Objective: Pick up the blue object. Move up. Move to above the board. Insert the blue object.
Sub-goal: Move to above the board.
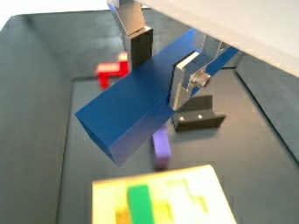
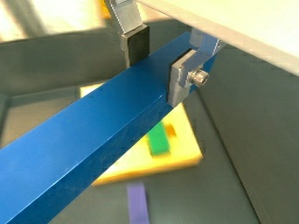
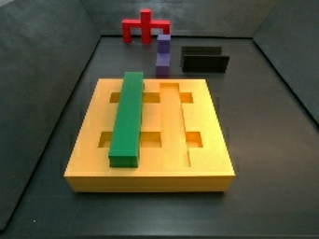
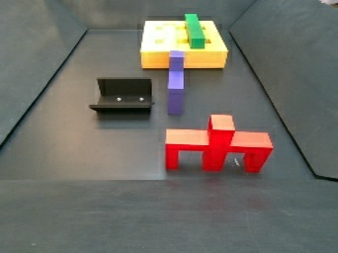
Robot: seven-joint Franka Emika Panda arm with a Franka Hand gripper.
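Gripper (image 1: 163, 61) clamps blue object (image 1: 146, 101) — up high, board (image 1: 198, 197) below.

The gripper (image 1: 162, 58) and blue object (image 2: 93, 140) lie outside both side views, and the bar's end beyond the board (image 2: 181, 159) is cut off.

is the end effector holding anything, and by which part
Yes: the end effector is shut on the blue bar, gripping its long sides partway along its length.

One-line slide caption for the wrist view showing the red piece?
Gripper shut on the blue bar, held above the floor, with the purple block, fixture, red piece and yellow board below.
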